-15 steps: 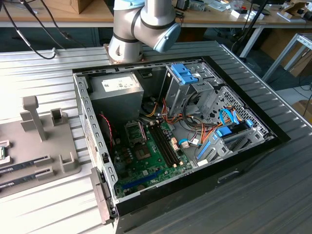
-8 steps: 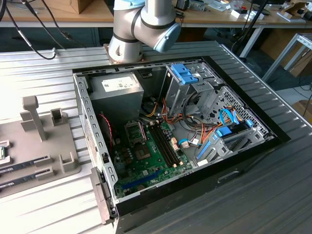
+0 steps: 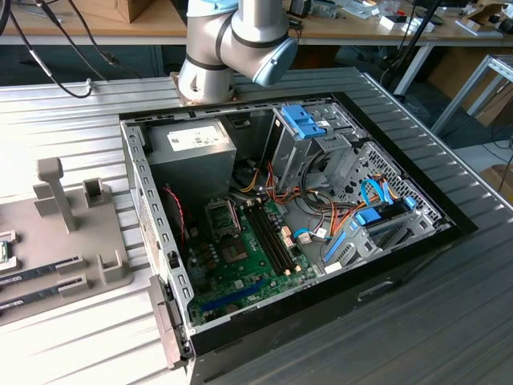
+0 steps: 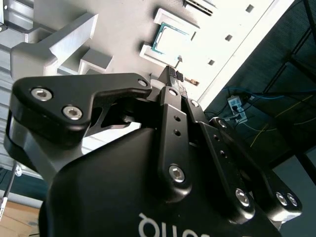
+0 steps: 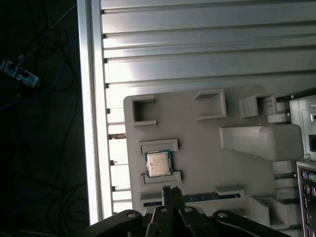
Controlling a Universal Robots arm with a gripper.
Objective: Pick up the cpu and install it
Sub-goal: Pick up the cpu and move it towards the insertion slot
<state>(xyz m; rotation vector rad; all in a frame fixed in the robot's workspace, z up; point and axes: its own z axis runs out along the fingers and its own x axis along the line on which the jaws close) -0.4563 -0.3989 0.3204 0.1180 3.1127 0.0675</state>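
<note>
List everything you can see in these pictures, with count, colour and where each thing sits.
small square metal-lidded cpu: one, green and silver, in a recess of the plate.
grey plastic holder plate: one, grey, on the table beside the case.
long narrow memory sticks: two, dark green, in slots on the plate.
open desktop computer case: one, black, on the table.
flat motherboard: one, green, inside the case.
metal power-supply box: one, grey, inside the case.
ribbed metal table: one, silver, under everything.
robot arm: one, grey with blue caps, beyond the case.
black gripper: one, shut, empty, near the cpu.
</note>
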